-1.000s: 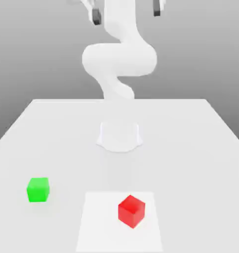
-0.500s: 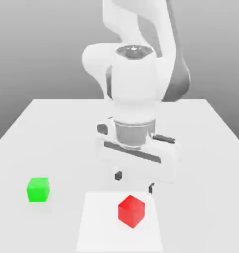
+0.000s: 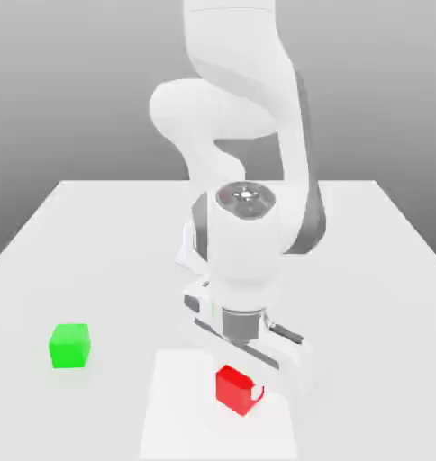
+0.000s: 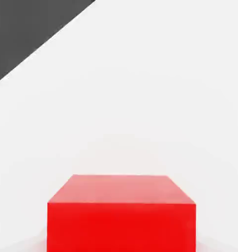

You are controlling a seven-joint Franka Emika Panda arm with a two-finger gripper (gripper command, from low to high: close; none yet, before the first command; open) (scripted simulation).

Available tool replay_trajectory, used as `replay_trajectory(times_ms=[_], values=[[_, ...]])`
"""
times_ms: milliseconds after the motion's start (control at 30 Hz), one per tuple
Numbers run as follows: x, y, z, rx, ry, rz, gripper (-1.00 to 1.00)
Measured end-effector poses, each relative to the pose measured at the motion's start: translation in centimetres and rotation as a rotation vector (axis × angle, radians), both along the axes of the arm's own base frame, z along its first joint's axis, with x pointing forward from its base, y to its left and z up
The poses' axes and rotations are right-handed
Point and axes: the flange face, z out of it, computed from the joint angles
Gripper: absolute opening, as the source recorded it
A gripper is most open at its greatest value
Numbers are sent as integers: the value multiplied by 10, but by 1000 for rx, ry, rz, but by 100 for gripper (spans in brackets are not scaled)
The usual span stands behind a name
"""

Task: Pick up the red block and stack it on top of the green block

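The gripper [image 3: 237,383] hangs low over the red block [image 3: 234,388] on the table [image 3: 104,234], finger spread unclear; green block [image 3: 69,346] sits apart.

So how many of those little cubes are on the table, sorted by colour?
Red block: 1
Green block: 1
Total: 2 blocks on the white table
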Motion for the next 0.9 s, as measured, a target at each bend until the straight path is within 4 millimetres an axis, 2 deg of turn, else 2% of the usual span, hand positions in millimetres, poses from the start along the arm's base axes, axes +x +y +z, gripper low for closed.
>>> replay_trajectory(times_ms=[133,233,333,433,533,600,767,800,900], values=[[-1,-3,39,0,0,-3,-100],[-6,-76,55,-7,-1,-58,-100],[-26,-152,66,-10,-1,-95,-100],[-56,-213,75,-8,1,-105,-100],[-90,-260,80,-1,2,-102,-100],[-97,-270,71,2,-1,-102,-100],[-99,-272,30,3,-1,-97,-100],[-100,-271,22,2,1,-98,100],[-100,-271,22,2,1,-98,100]])
